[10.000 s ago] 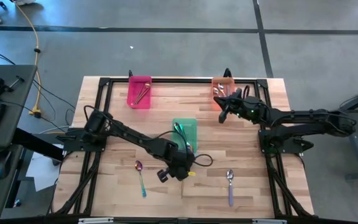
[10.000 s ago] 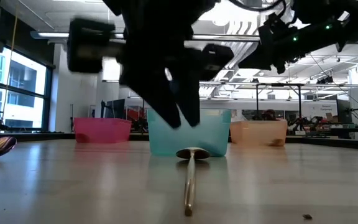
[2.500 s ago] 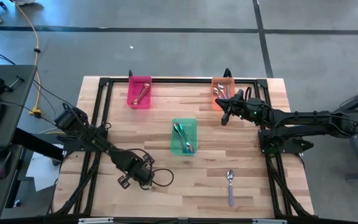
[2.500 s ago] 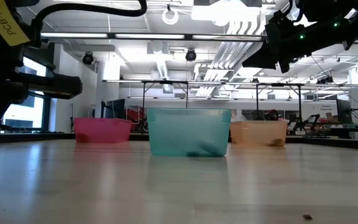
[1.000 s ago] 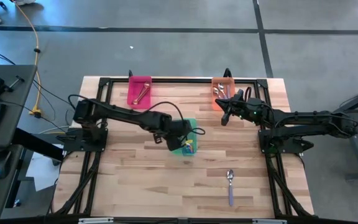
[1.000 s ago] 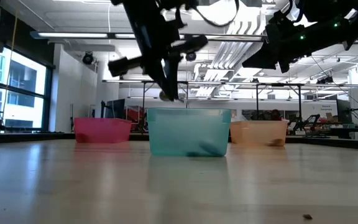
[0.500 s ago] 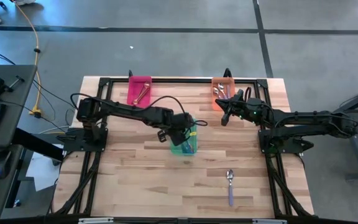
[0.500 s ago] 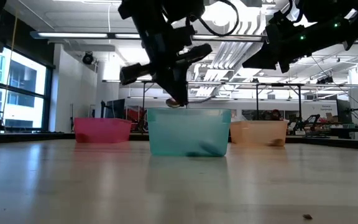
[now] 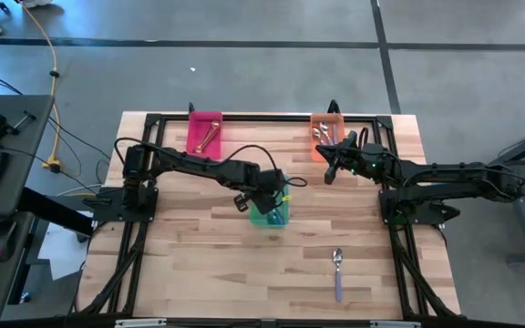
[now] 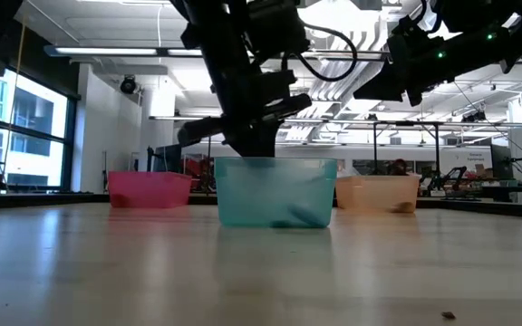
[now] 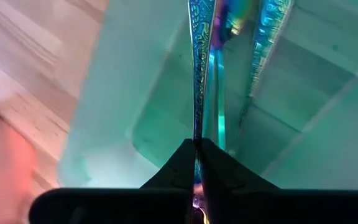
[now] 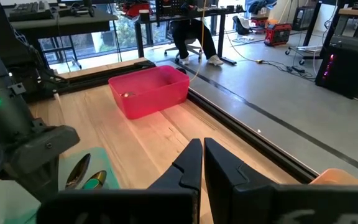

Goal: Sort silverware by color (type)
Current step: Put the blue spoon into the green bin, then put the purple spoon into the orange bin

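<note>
The left tool (image 9: 272,198) hangs over the green bin (image 9: 282,215) at the middle of the desk (image 9: 199,273), its fingers (image 11: 180,163) pinched on the handle of an iridescent spoon (image 11: 199,68) that points down into the bin. A second iridescent spoon (image 11: 267,43) lies on the bin floor just beside it. In the low view the left tool (image 10: 247,145) sits right at the rim of the green bin (image 10: 275,192).

Behind the green bin and to its left, the pink bin (image 9: 205,135) holds gold spoons (image 9: 208,138). Behind it and to its right, the orange bin (image 9: 324,123) holds silver spoons (image 9: 320,135). The right tool (image 9: 326,169) hovers just in front of the orange bin, its fingers (image 12: 190,163) pressed together with nothing between them.

One purple-handled spoon (image 9: 337,272) lies on the bare desk, well in front of the green bin and to its right, apart from both arms
</note>
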